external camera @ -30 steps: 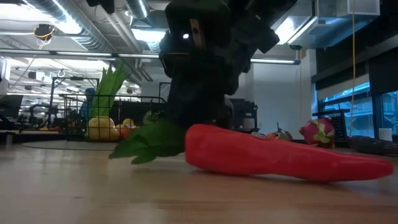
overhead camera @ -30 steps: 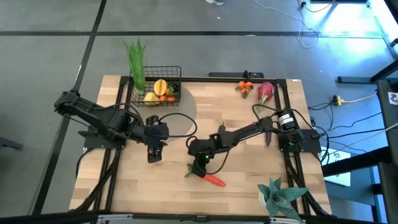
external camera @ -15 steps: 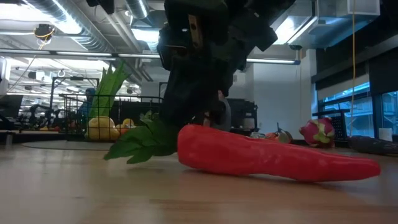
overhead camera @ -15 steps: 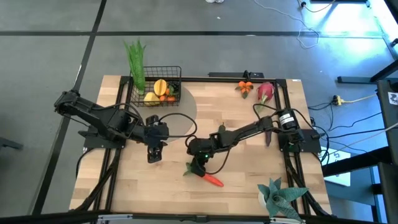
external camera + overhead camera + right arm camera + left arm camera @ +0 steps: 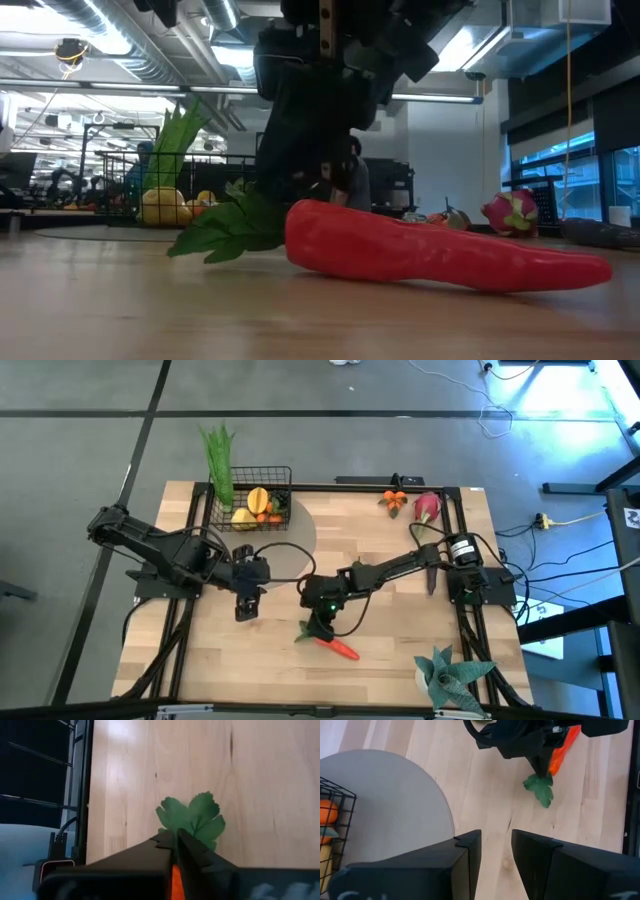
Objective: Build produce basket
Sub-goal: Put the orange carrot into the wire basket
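Note:
An orange carrot with green leaves lies on the wood table near the middle front. My right gripper is shut above its leafy end. The black wire basket stands at the far left on a grey round mat. It holds a tall green leek, yellow fruits and an orange one. My left gripper hangs open above the table left of the carrot, with nothing between its fingers. My right gripper is raised over the carrot's top end, where the orange body meets the leaves, with nothing between its two fingers. The fingers slant down from the table's right side. The carrot lies along the table, leaves spread beyond the fingertips.
A pink dragon fruit and small orange produce lie at the far right. A blue-green spiky plant stands at the near right corner. Bare wood lies between the carrot and the basket.
My right gripper has stayed over the carrot's leafy end. The carrot has slid a little toward the table's left edge, still lying on the wood.

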